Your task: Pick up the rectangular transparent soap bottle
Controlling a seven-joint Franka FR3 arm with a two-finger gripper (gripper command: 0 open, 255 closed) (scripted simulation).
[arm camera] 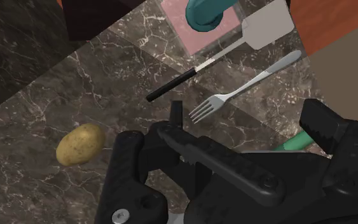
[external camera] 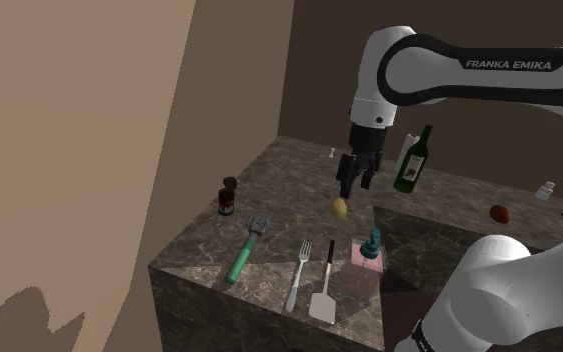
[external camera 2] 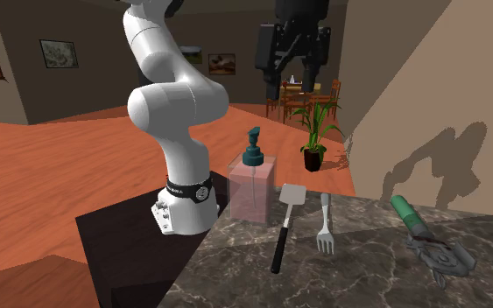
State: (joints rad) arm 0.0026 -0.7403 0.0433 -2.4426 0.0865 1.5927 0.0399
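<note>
The gripper (external camera: 357, 180) is hanging over the marble counter (external camera: 284, 170) in the upper middle of the shoulder frame, its two fingers standing apart with nothing between them. It is hovering roughly above a potato (external camera: 339, 207). The soap bottle (external camera: 371, 258), a pale pink see-through block with a teal pump, is standing upright lower in that frame, right of centre, at the counter's edge. A spatula (external camera: 325, 290) and a fork (external camera: 299, 272) are lying just to its left. In the second exterior view the bottle is sitting at centre frame, with the gripper well apart from it at the top edge. I judge that the approach is under way and no grasp is being made yet. The next move is calling for the hand to travel over the bottle, turn its fingers to face two flat sides, come down past the pump and close on the body without nudging the spatula.
</note>
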